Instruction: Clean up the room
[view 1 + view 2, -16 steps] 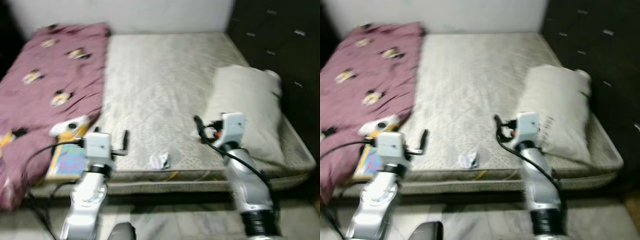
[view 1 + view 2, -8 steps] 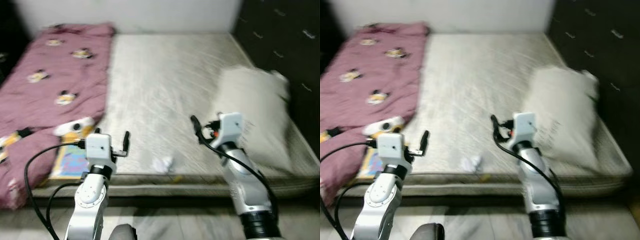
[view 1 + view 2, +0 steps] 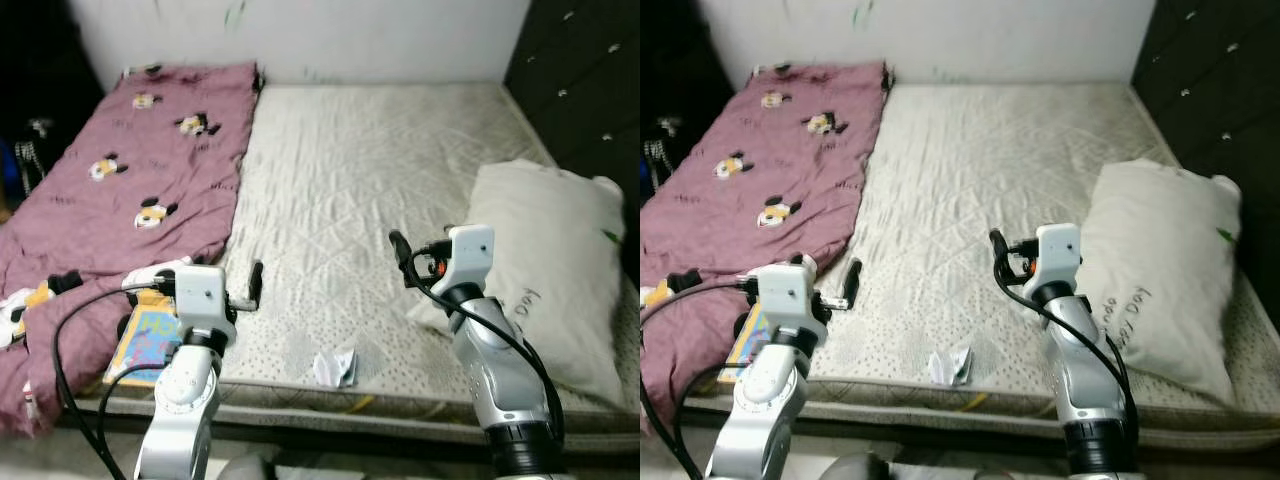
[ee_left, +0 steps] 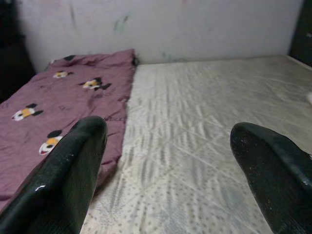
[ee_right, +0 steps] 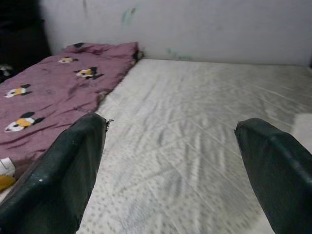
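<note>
Two silver jointed arms, each topped by a pale grey boxy wrist block. Black cables loop from both blocks down along the arms. The left tool (image 3: 254,283) and right tool (image 3: 398,250) end in long glossy black fingers (image 4: 68,183), rounded at the tips. Orange-red detail sits beside the right wrist block

On the mattress (image 3: 370,190), a blanket (image 3: 130,170) is spread at left, a pillow (image 3: 550,270) at right, crumpled paper (image 3: 335,367) near the front edge.
</note>
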You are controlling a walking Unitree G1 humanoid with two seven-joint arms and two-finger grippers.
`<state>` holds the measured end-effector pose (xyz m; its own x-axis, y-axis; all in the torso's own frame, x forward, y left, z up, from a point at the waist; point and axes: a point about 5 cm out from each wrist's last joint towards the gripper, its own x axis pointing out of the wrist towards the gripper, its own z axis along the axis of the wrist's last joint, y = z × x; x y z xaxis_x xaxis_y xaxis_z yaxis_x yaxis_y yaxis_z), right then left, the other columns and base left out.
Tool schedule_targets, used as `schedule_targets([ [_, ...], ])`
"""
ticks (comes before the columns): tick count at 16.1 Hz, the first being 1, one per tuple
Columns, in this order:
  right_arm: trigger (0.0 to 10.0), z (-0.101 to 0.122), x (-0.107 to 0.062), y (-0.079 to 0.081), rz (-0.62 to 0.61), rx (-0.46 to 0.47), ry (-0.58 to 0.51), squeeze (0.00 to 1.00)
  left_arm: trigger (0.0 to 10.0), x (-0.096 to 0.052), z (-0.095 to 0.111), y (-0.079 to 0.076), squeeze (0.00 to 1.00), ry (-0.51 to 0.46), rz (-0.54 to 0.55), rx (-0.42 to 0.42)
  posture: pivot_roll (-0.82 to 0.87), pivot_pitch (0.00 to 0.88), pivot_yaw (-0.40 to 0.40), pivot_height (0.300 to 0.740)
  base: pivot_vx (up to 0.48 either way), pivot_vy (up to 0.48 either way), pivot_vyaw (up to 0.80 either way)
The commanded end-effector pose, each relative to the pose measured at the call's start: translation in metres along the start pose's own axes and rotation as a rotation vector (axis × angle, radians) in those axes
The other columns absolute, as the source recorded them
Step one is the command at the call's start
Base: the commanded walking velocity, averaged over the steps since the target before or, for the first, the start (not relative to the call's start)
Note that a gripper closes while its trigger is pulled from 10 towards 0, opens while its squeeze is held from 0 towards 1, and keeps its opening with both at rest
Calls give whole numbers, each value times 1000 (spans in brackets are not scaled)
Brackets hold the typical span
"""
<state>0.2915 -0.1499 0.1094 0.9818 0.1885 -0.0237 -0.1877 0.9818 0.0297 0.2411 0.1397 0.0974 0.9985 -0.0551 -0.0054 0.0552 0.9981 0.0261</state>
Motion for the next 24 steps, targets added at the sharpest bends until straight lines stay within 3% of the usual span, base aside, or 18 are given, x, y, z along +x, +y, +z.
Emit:
schedule_targets([
  [1, 10000, 4, 3, 9, 25, 18, -19, 0, 10000, -2, -3, 8, 0, 19, 29, 20, -3, 42, -3, 740, 0, 0, 0],
  [14, 10000, 1, 1, 5, 10, 27, 4, 0, 10000, -4, -9, 9, 0, 47, 39, -29, -3, 53, -10, 740, 0, 0, -123],
  [24, 10000, 3, 2, 6, 13, 24, -1, 0, 10000, -4, -8, 8, 0, 42, 36, -31, -4, 56, -10, 740, 0, 397, 0],
])
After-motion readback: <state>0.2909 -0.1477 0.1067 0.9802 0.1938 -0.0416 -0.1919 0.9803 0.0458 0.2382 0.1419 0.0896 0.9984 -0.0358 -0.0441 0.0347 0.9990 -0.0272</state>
